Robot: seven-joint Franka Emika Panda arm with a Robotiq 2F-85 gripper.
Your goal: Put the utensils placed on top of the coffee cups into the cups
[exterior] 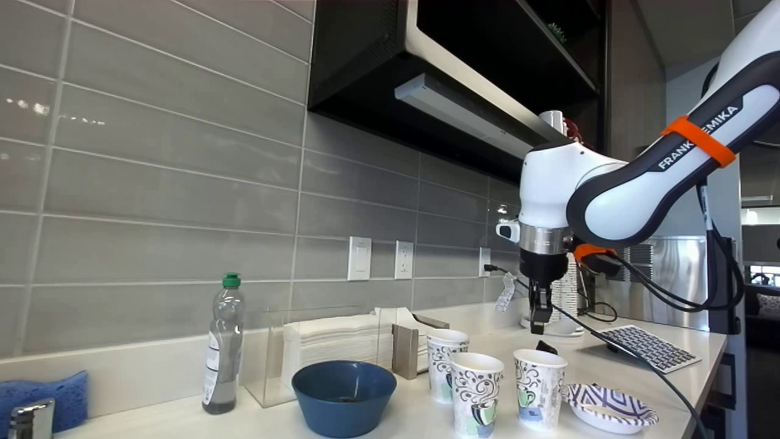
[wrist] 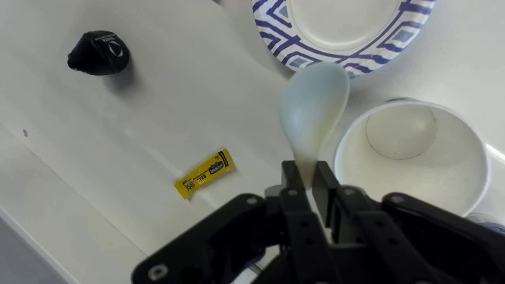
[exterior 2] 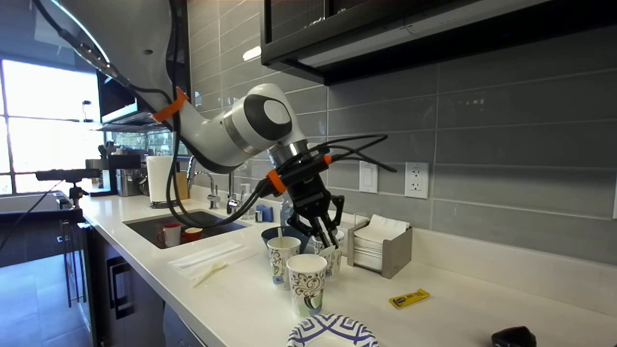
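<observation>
Gripper (wrist: 308, 173) pinching, and it's a pale spoon (wrist: 315, 98) between the pads, bowl pointing to twelve o'clock in the wrist view! At three o'clock of the fingertips gapes a cup (wrist: 418, 181), and only this view sees right down to its round base; how high the spoon hangs, I can't tell. Both exterior views give us three patterned cups (exterior: 477, 399), all upright on the counter (exterior 2: 458, 308). One has a pale stick (exterior 2: 280, 235) at its rim in an exterior view; inside or behind, can't say. From that cup, nine o'clock: another spoon (exterior 2: 210, 271) at the edge of folded white paper (exterior 2: 212, 253), seen from that angle alone! Sink (exterior 2: 149, 227) between nine and ten, red-and-white mug (exterior 2: 171, 235) inside. In an exterior view, the blue bowl (exterior: 343, 408) sits at nine o'clock of the cups, a green-capped bottle (exterior: 225, 347) at ten from the bowl. Back to the wrist view: patterned dish (wrist: 343, 23) just past twelve from the fingertips, yellow packet (wrist: 205, 173) at nine, black object (wrist: 98, 53) at ten, its pale lettering showing from up there only.
</observation>
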